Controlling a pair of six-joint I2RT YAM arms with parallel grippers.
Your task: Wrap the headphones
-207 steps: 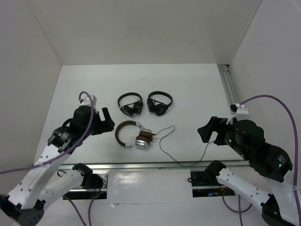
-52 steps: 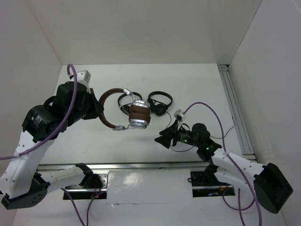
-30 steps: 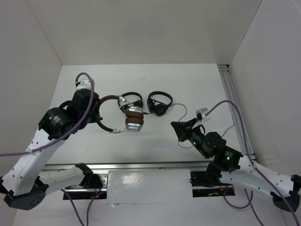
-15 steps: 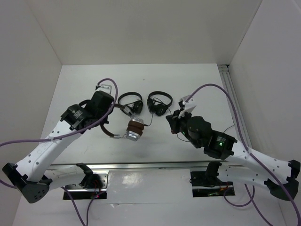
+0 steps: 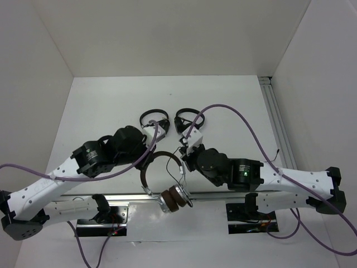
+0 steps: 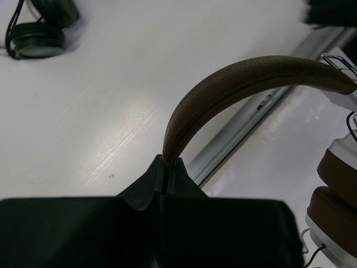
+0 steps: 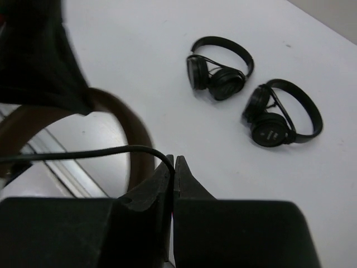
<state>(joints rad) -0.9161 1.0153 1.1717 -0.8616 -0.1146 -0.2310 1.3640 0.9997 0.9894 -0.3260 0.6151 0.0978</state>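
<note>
The headphones (image 5: 165,155) hang above the table's near edge, brown headband arched up and the silver and brown earcups (image 5: 173,199) dangling over the rail. My left gripper (image 5: 149,163) is shut on the headband, whose strap (image 6: 240,78) rises out of the closed tips (image 6: 168,162). To its right, my right gripper (image 5: 184,156) is shut on the thin black cable (image 7: 83,152), which bends left out of the tips (image 7: 173,162). The headband (image 7: 134,139) shows just behind that cable. The rest of the cable trails down to the earcups.
Two small all-black headphones (image 5: 153,120) (image 5: 188,119) lie side by side at the table's middle back, also seen below the right wrist (image 7: 220,70) (image 7: 281,120). A metal rail (image 5: 223,195) runs along the near edge, another (image 5: 273,106) along the right wall.
Both arms have swung toward each other. The headphones went from mid-table to hanging over the near rail, and the right gripper came left with the cable.
</note>
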